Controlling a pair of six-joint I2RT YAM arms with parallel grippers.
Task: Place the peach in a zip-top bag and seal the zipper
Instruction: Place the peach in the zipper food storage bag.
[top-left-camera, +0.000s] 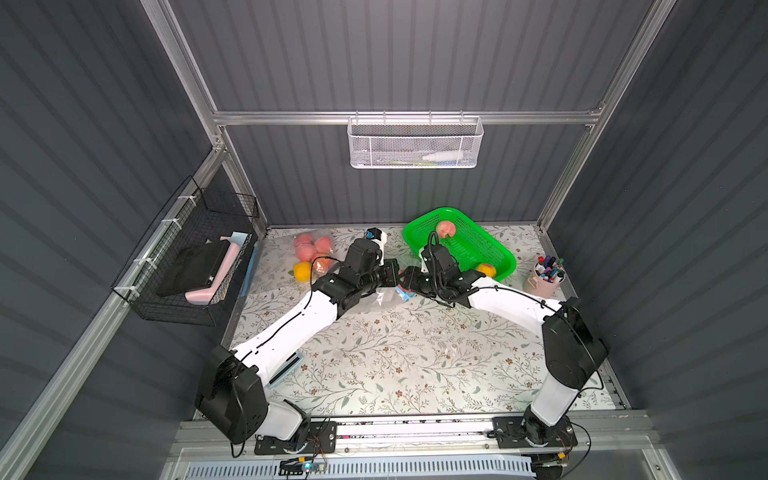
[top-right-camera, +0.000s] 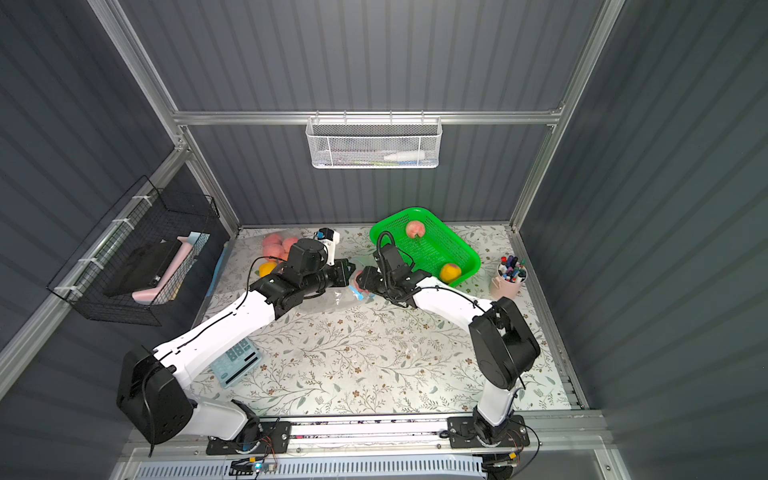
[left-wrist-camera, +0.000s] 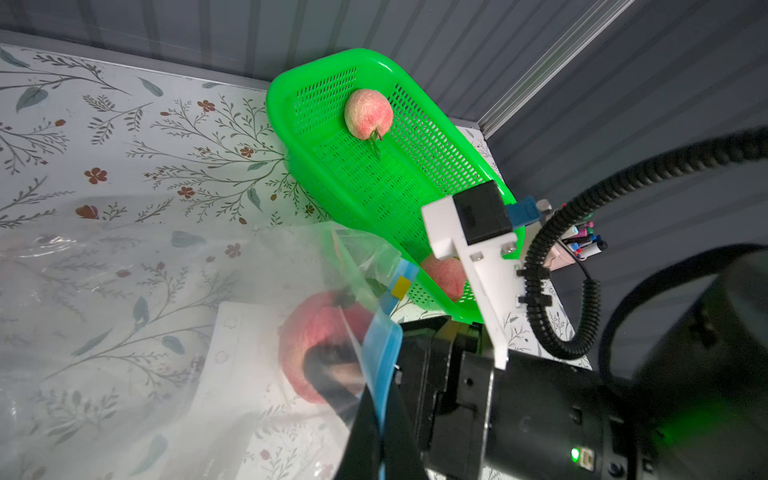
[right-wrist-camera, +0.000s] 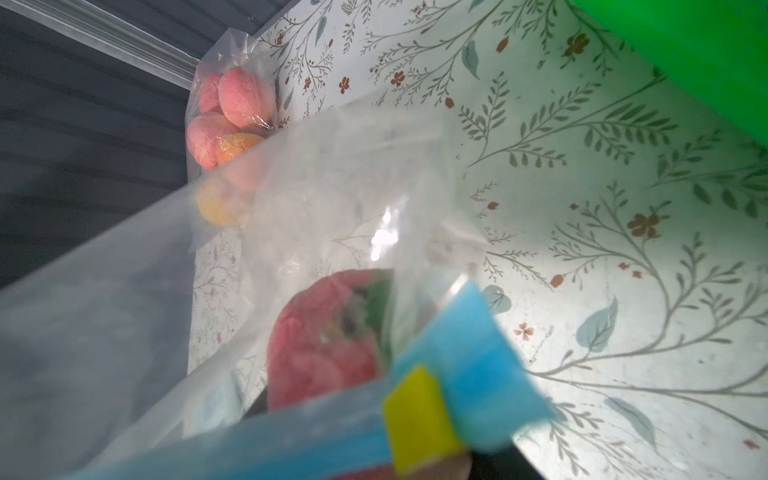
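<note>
Just beside the green basket (left-wrist-camera: 419, 166), the peach (left-wrist-camera: 316, 328) sits inside the mouth of the clear bag (left-wrist-camera: 166, 291), pinched by the right gripper (top-left-camera: 404, 280). The left gripper (left-wrist-camera: 380, 419) is pressed together on the bag's blue zipper edge (left-wrist-camera: 384, 345).

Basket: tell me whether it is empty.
No, the basket holds a fruit with a stem and a second fruit.

Even light; blurry, glare-flecked zip-top bag (right-wrist-camera: 332, 187)
</note>
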